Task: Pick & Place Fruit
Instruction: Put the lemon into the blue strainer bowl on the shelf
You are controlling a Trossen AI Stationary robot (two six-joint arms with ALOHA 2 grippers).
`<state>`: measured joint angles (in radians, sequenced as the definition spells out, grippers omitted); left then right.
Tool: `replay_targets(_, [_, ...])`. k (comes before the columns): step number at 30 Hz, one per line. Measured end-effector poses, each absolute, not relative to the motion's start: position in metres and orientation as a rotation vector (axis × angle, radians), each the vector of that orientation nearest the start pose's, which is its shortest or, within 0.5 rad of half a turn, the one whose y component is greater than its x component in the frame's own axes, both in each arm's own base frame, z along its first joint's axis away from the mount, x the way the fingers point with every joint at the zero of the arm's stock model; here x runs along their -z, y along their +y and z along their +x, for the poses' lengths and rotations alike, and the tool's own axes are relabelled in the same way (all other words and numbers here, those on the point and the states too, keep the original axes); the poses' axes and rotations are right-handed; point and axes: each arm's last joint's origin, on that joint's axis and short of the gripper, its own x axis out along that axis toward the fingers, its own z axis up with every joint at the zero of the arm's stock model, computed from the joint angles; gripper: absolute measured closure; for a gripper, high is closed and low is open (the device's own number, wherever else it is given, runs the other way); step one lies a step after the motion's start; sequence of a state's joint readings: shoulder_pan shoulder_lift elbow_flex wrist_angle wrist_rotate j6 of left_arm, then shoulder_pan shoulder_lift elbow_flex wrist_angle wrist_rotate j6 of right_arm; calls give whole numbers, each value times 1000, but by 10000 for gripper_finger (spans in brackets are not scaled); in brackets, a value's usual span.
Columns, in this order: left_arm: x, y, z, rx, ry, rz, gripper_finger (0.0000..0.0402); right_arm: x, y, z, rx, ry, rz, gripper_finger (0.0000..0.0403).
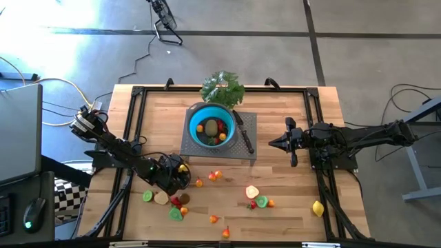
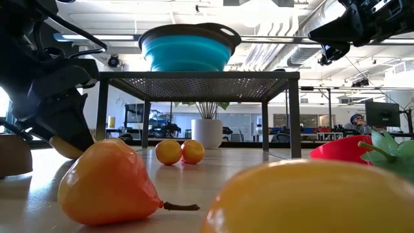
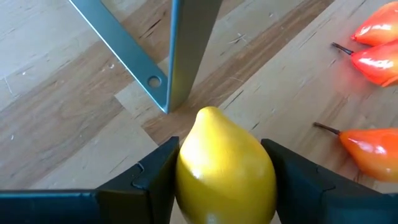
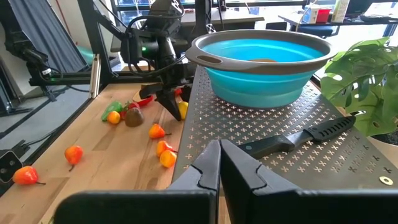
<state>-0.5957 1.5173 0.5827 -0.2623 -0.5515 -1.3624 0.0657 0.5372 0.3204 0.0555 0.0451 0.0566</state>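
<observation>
A yellow lemon-shaped fruit (image 3: 224, 171) sits between the two fingers of my left gripper (image 1: 179, 172), low over the wood at the near left, just off the near-left leg of the grey perforated stand (image 1: 249, 150). The blue bowl (image 1: 193, 117) stands on that stand and holds several fruits. More small fruits lie loose on the table: orange ones (image 1: 215, 175), a cream slice (image 1: 252, 192), green slices (image 1: 147, 196) and a yellow lemon (image 1: 318, 208). My right gripper (image 1: 271, 143) hovers shut to the right of the stand, holding nothing. My left gripper pinches the yellow fruit's two opposite sides (image 3: 186, 177) between its two fingers (image 3: 152, 183). The fingers slant down from the table's left. The fruit's pointed end (image 3: 208, 115) sticks out past the fingertips. Whether the fruit rests on the wood, I cannot tell.
A black-handled knife (image 1: 242, 134) lies on the stand right of the bowl. A leafy green bunch (image 1: 222, 87) stands behind the bowl. The stand's leg (image 3: 186, 56) rises close in front of the left fingers. A dark frame (image 1: 131, 131) borders the table.
</observation>
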Motion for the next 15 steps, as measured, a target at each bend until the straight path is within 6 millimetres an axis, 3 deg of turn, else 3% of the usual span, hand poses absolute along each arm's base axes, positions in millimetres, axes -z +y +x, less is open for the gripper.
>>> replay_targets(7, [-127,-120,203,-557,830,-617,205,-229,8,141,-16,161,47,400])
replay_targets(15, [-155,-128,211,-473,827,-629,203,-229,8,141,-16,161,47,400])
